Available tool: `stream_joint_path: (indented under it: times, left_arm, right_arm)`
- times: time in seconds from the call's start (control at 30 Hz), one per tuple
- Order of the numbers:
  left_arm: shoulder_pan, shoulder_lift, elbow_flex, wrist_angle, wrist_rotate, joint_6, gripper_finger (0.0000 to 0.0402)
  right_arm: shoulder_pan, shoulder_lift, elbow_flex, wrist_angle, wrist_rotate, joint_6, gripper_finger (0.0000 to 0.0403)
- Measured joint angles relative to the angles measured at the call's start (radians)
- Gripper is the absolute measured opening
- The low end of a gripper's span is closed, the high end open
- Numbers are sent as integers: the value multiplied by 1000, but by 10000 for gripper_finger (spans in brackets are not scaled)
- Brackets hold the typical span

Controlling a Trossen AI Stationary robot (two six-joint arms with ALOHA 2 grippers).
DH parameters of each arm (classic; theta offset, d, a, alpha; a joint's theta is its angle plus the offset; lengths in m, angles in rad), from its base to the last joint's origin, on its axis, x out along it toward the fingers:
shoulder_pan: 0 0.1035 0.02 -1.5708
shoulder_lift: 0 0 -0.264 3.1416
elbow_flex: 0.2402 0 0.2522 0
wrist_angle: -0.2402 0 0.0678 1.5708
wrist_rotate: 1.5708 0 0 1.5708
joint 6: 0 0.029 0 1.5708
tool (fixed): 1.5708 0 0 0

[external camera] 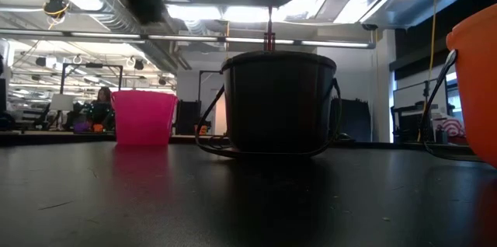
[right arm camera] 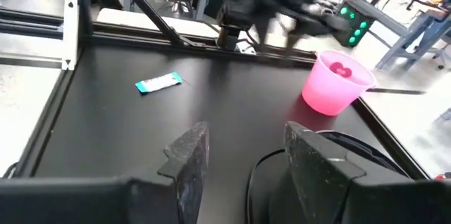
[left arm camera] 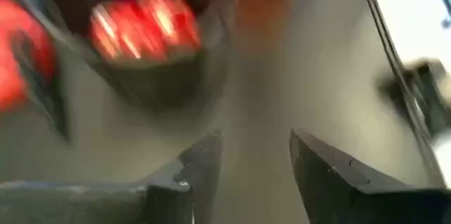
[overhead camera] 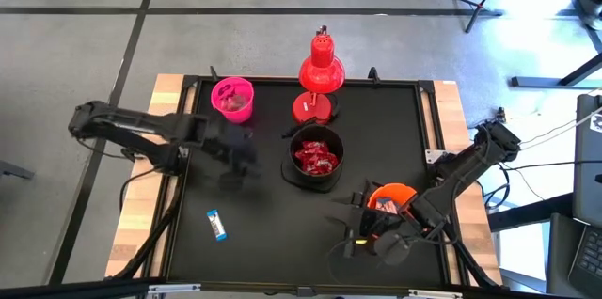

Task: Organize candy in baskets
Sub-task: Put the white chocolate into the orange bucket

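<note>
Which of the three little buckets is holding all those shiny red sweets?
The black bucket in the middle of the table; the pink bucket and the orange bucket show no such red heap.

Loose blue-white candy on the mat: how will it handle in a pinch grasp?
The candy lies flat and thin, so fingers would likely need to scrape the table. Its wrapper looks glossy, probably slippery and crinkly. It looks light; a nudge may slide it, not roll it.

The middle bucket (overhead camera: 315,158) holds candy (overhead camera: 316,157). Relative to it: lamp (overhead camera: 320,73) directly behind, second bucket (overhead camera: 232,99) behind-left, third bucket (overhead camera: 388,207) front-right, single candy (overhead camera: 217,225) front-left on the worktop (overhead camera: 273,233).
</note>
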Motion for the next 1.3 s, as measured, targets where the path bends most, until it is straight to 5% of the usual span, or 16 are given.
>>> stream_joint_path:
  times: [0.13,0.27,0.5,0.93,1.3]
  left_arm:
    - [-260,-5,-1,-215,-66,-179,148]
    - [-520,59,-1,-252,-162,-357,139]
    - [-759,249,-1,-278,-209,-517,135]
    - [-800,509,-1,-196,-176,-419,135]
    - [-799,561,2,-196,-156,-328,135]
  right_arm:
    - [-14,1,0,25,-6,-1,184]
    - [-13,1,0,26,-6,-2,184]
    - [-12,1,0,39,-29,-2,184]
    - [-12,1,0,55,-70,-7,184]
    - [-12,1,0,55,-74,-4,184]
